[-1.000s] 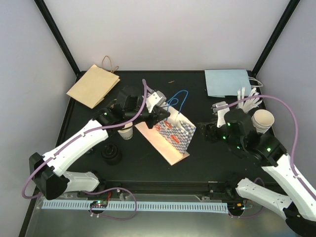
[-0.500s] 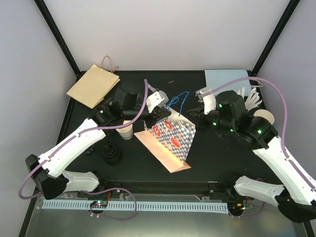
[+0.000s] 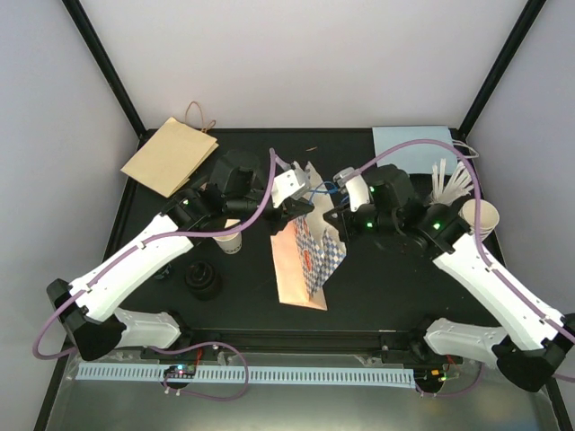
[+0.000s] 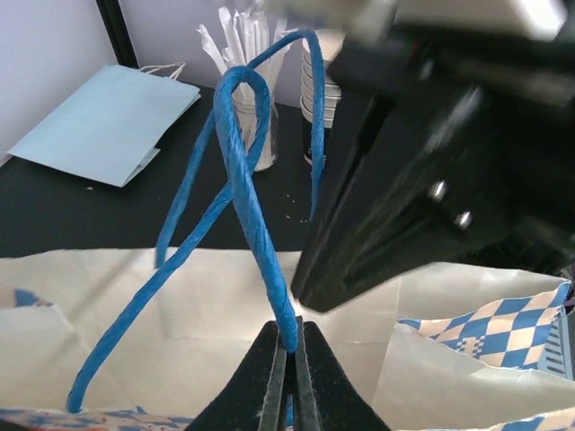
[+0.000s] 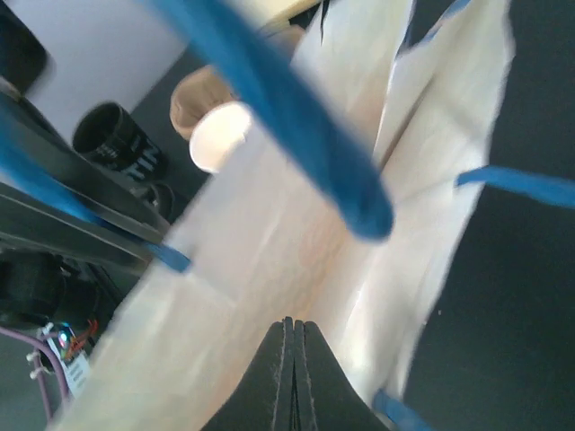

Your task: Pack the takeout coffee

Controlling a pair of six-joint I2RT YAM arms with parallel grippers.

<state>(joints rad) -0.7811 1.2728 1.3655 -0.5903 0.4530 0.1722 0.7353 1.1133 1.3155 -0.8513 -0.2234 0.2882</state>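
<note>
A: Where is the top camera sitting?
B: It is looking down over the whole table (image 3: 386,287) from above its near edge.
A: And the wrist ones?
B: Both are crowding the checkered bag (image 3: 310,256). The left is facing across its mouth toward the straws (image 4: 238,45). The right is peering into it, blurred, toward the paper cup (image 5: 216,135). All three are sharing that bag.

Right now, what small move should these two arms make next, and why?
Probably draw the arms slightly apart. The left fingers are shut on the blue rope handle, the right fingers on nothing above the blue-checked white paper bag, whose mouth looks barely open.
</note>
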